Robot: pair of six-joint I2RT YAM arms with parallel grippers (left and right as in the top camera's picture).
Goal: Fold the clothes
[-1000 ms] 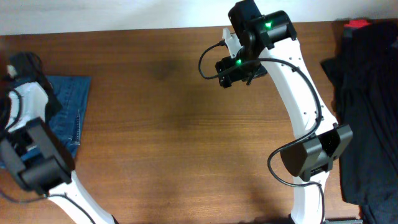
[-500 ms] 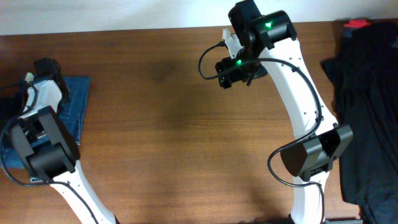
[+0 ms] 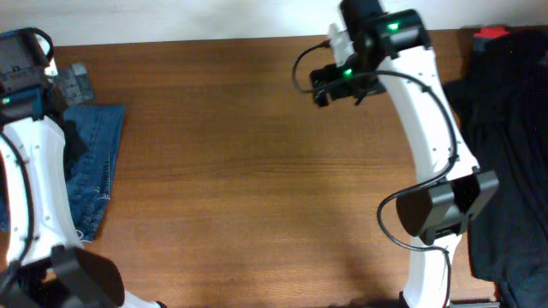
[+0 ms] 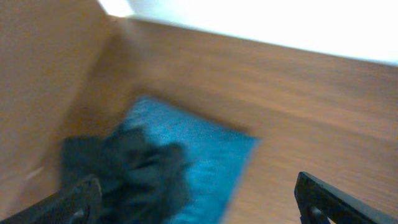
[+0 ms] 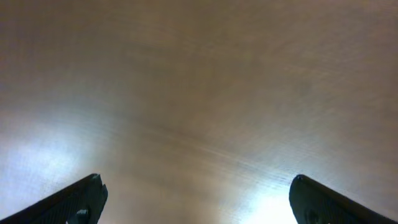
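The black T-shirt point(image 3: 505, 145) lies in a crumpled dark heap at the far right edge of the wooden table point(image 3: 223, 188), seen from overhead, its folds running out of frame. The chest logo cannot be made out. A small red object point(image 3: 491, 32) shows at the heap's top corner.

My right arm point(image 3: 428, 128) rises just beside the shirt, its white links bending away toward the table's back edge. There my right gripper point(image 3: 320, 85) hangs over bare wood, well apart from the fabric. From the right wrist camera, its two dark fingertips point(image 5: 81, 199) stand at opposite lower corners of the view. They are spread wide, with only wood grain and glare between them, so that hand holds nothing.

Across the table, at the far left edge, the blue jeans point(image 3: 92, 167) lie on the wood. My left arm point(image 3: 34, 162) crosses over them, and my left gripper point(image 3: 74, 84) sits just past their back edge, near the table's rear left corner. The left wrist picture is blurred, yet its fingertips point(image 4: 78, 200) are plainly wide apart and empty. The denim lies below them, with a dark smeared patch point(image 4: 134, 174) over part of it; I cannot tell what that patch is.
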